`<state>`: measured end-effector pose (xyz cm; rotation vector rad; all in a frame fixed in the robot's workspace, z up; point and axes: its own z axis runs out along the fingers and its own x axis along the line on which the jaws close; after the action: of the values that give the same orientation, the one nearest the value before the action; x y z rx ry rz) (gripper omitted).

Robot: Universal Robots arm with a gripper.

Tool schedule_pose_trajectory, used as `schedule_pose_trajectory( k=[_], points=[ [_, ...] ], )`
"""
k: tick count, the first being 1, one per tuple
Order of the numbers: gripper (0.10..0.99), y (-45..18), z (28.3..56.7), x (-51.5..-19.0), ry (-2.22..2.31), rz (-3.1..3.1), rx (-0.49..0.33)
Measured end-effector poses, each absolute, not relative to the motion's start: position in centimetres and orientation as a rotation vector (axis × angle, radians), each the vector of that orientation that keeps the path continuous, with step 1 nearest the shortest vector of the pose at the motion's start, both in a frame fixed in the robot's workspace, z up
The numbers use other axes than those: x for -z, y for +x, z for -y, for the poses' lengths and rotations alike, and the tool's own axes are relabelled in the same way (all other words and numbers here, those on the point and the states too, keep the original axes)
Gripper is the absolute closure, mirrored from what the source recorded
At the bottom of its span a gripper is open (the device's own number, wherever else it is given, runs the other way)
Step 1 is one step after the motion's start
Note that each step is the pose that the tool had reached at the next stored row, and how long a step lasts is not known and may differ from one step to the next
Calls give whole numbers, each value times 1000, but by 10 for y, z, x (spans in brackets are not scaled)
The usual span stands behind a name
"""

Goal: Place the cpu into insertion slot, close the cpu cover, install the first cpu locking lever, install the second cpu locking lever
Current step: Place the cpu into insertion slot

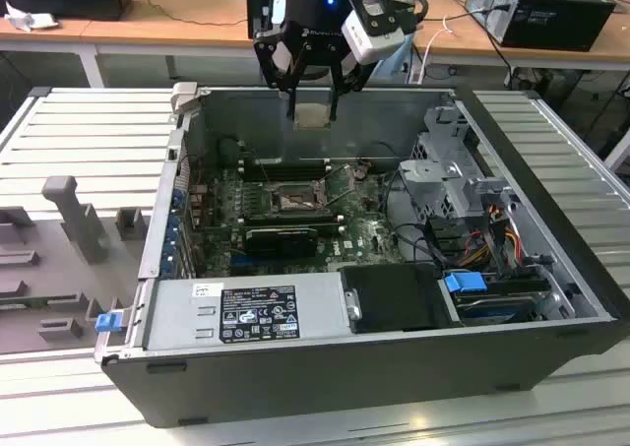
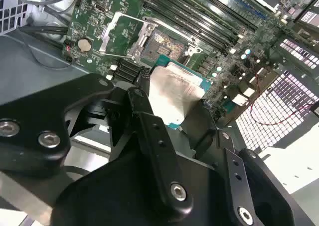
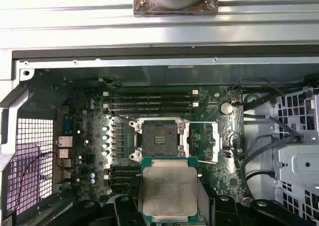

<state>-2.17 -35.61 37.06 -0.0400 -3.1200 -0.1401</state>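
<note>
Cpu (image 3: 169,191), which we judge light, stiff and fragile underneath, hangs clear of the insertion slot (image 3: 158,136), pinched edgewise in the hand (image 1: 314,109).

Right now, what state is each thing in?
end effector, shut on the cpu
cpu, gripped, aloft, not yet inserted
insertion slot, empty, uncovered
cpu cover, swung open
computer case, open, side panel off
</note>
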Motion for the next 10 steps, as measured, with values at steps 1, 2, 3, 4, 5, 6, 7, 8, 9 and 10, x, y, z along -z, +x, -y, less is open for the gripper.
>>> schedule_pose_trajectory(
  k=[1, 2, 3, 4, 5, 6, 7, 8, 9, 10],
  points=[
    [557, -22, 356, -371, -42, 3120, 140],
    [557, -22, 356, -371, -58, 3120, 140],
    [557, -22, 356, -371, -77, 3120, 140],
    [557, -22, 356, -371, -92, 3120, 140],
    [557, -22, 356, -371, -106, 3120, 141],
    [557, -22, 356, -371, -119, 3120, 141],
    [557, -22, 356, -370, -125, 3120, 141],
    [557, -22, 356, -370, -125, 3120, 141],
    [557, -22, 356, -370, -125, 3120, 141],
    [557, -22, 356, -370, -125, 3120, 141]
  ],
)
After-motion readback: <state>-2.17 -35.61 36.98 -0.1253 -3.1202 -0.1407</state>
